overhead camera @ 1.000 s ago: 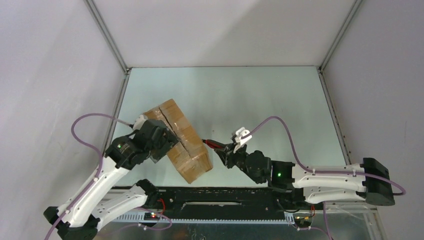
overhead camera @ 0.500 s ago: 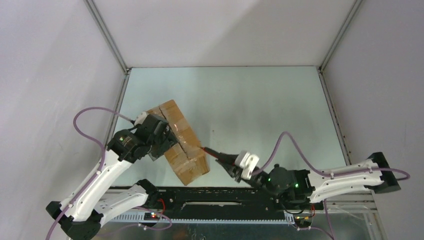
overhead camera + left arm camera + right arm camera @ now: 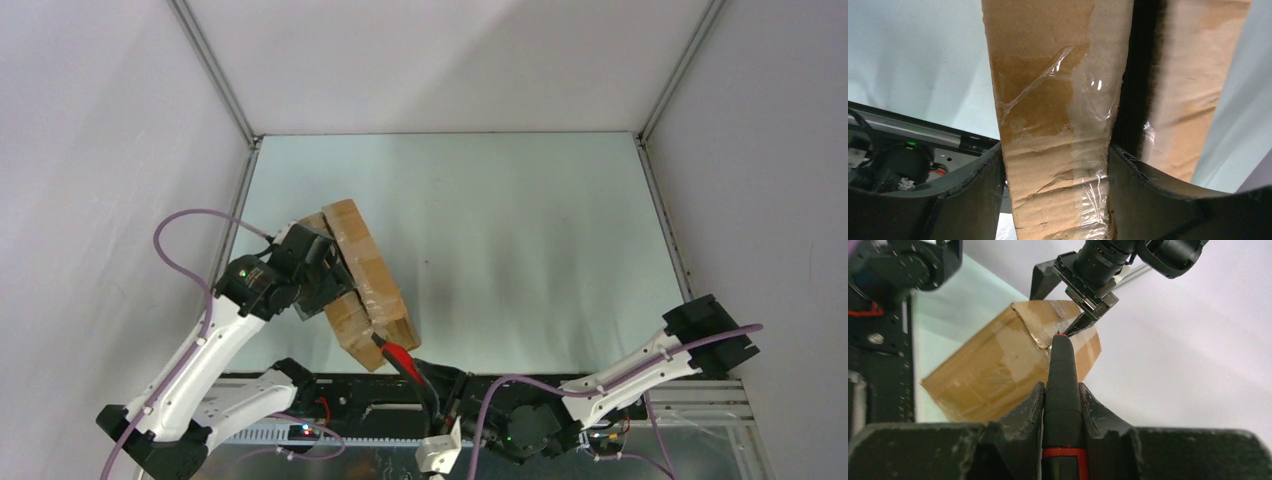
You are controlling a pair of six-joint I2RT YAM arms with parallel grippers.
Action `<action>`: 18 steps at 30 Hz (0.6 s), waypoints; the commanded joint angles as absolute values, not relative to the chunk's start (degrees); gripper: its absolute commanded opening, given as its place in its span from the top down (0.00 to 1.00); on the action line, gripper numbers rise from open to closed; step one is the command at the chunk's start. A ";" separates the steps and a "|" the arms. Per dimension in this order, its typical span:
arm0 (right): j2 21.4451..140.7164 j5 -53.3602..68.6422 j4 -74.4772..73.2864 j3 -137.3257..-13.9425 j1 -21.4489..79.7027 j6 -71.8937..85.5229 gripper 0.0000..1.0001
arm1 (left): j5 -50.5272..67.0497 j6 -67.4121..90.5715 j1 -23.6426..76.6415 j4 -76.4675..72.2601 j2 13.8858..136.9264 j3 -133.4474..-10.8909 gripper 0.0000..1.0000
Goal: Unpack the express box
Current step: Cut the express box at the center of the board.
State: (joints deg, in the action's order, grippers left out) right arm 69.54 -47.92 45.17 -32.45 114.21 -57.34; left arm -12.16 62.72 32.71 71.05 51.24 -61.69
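Observation:
The express box (image 3: 368, 272) is a brown taped carton, tilted on the left of the green table (image 3: 520, 240). A dark gap runs along its top. My left gripper (image 3: 335, 285) is shut on the express box: in the left wrist view its fingers (image 3: 983, 180) press both sides of one cardboard half (image 3: 1053, 100). My right gripper (image 3: 440, 392) is high above the near edge, shut on a red-handled utility knife (image 3: 397, 355). In the right wrist view the utility knife (image 3: 1062, 370) sits between the fingers of the right gripper (image 3: 1062, 390). Its tip points at the box's near upper corner (image 3: 998, 365).
The black base rail (image 3: 340, 400) runs along the near edge under the knife. A metal frame post (image 3: 235, 215) borders the table just left of the box. White walls close in the back and both sides. The right arm's base (image 3: 710, 335) sits at the near right.
The right arm swung from the box's right side to the near edge, so the knife now points at the box's near end. The left gripper closed on the box.

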 commanded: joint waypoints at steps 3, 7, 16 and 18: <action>75.06 -53.68 56.27 -32.70 114.61 -74.15 1.00 | -7.92 56.85 31.01 72.21 51.67 -64.06 0.42; 78.04 -54.84 61.34 -32.41 115.57 -80.00 1.00 | -7.18 55.70 30.15 72.35 51.96 -63.86 0.43; 77.78 -55.32 54.04 -32.43 117.64 -79.40 1.00 | -5.80 54.40 29.18 71.96 52.85 -65.48 0.42; 77.98 -54.58 52.65 -32.62 117.52 -78.38 1.00 | -5.54 54.40 29.18 72.05 52.83 -65.85 0.42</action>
